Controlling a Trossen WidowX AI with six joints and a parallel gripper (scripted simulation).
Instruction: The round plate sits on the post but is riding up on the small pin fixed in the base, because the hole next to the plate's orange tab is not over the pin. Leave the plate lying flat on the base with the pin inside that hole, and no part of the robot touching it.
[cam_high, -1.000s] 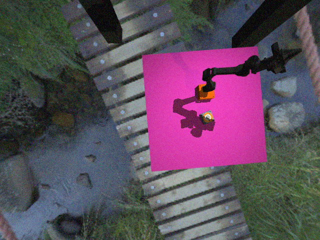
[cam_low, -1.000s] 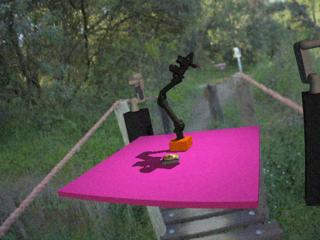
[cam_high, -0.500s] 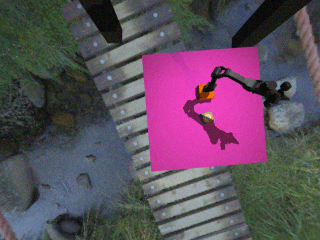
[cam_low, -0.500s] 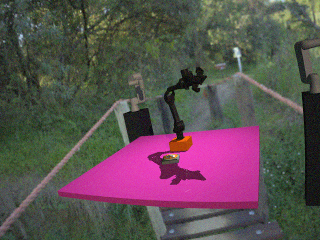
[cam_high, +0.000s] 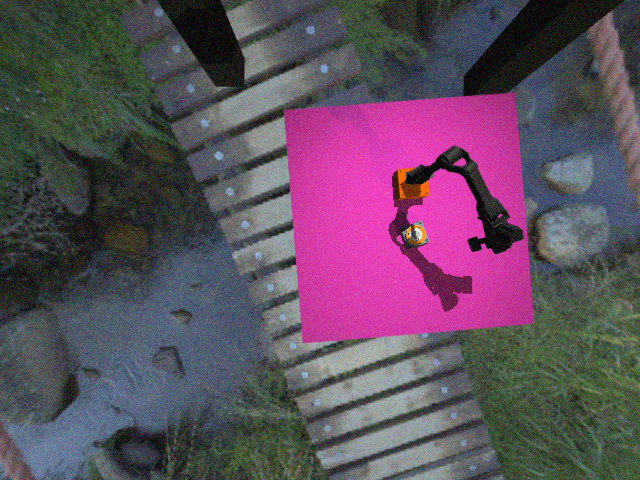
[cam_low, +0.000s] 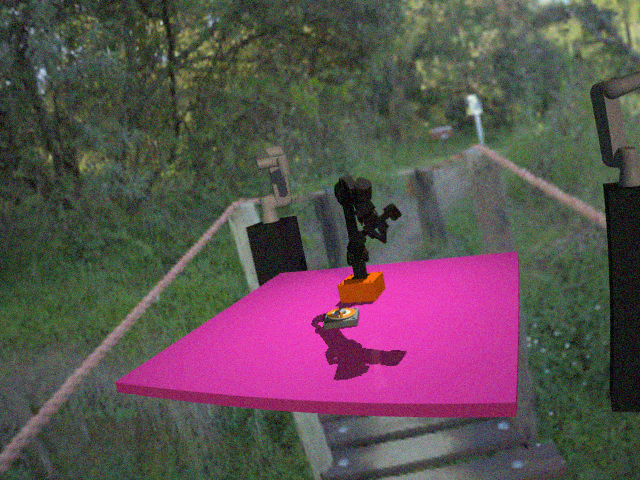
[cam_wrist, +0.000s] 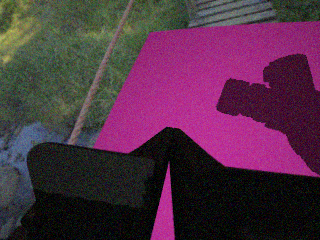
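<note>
The round orange-and-white plate sits on the grey square base, a little in front of the robot's orange mount. The arm's shadow falls partly across them. The tab, hole and pin are too small to make out, and I cannot tell whether the plate lies flat. My gripper is shut and empty, high above the table and well off to the right of the plate in the top view. It does not touch the plate. Neither plate nor base shows in the wrist view.
The orange mount stands close behind the base on the pink table. The arm bends out to the right in the top view. Its dark shadow lies on the table.
</note>
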